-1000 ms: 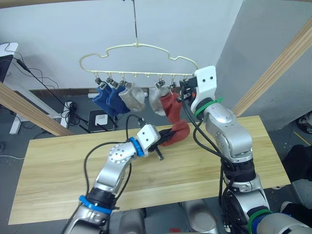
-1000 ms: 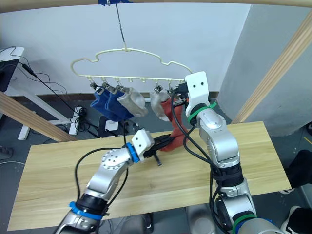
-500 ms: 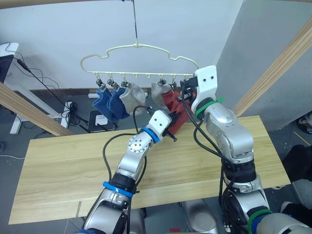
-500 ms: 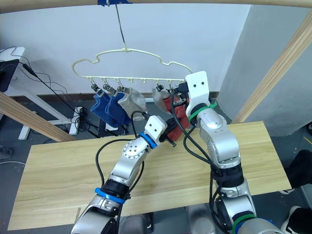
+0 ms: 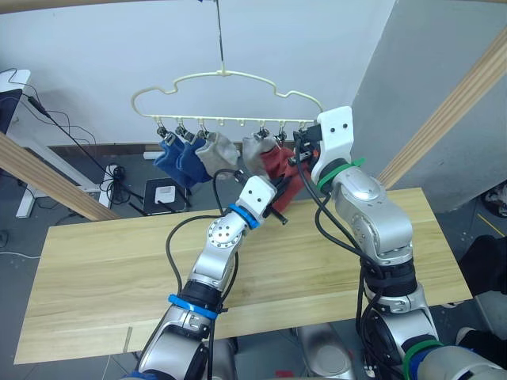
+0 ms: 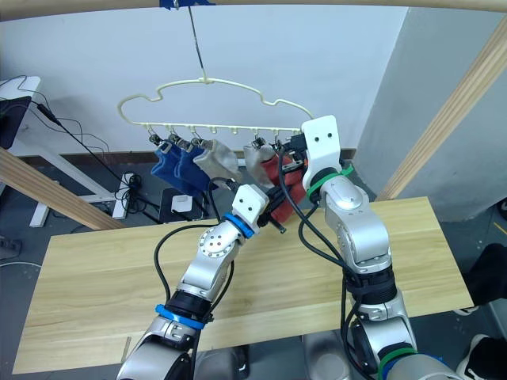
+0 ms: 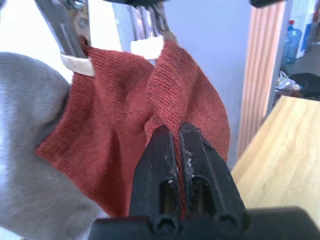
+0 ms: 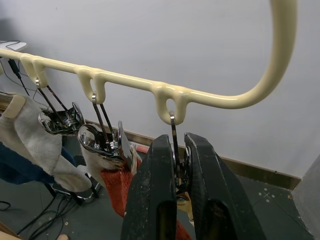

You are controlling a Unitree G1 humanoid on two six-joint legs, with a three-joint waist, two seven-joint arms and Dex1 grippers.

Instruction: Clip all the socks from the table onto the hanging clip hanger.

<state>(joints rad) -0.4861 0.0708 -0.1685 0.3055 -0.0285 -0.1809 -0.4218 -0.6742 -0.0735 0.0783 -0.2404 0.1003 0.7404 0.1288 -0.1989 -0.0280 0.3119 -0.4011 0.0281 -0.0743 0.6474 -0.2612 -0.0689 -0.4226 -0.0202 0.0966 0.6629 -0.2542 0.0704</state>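
Observation:
The cream clip hanger (image 5: 226, 75) hangs from a hook above the table (image 5: 119, 261). Two blue socks (image 5: 178, 157), two grey socks (image 5: 218, 150) and one rust-red sock (image 5: 271, 162) hang from its clips. My left gripper (image 7: 181, 132) is shut on a second rust-red sock (image 7: 190, 85), holding it up beside the hanging red sock (image 7: 100, 140); its upper edge reaches the clips. My right gripper (image 8: 179, 142) is shut on the last metal clip (image 8: 173, 131) at the hanger's right end (image 8: 200, 97).
Slanted wooden poles of the frame stand at the right (image 5: 467, 87) and left (image 5: 47, 178). Behind the table, cables and a power strip (image 5: 165, 192) lie on the floor. A white wall closes off the back.
My left gripper has moved mostly sideways to the hanger's right end, carrying the red sock. The right gripper has stayed on the last clip.

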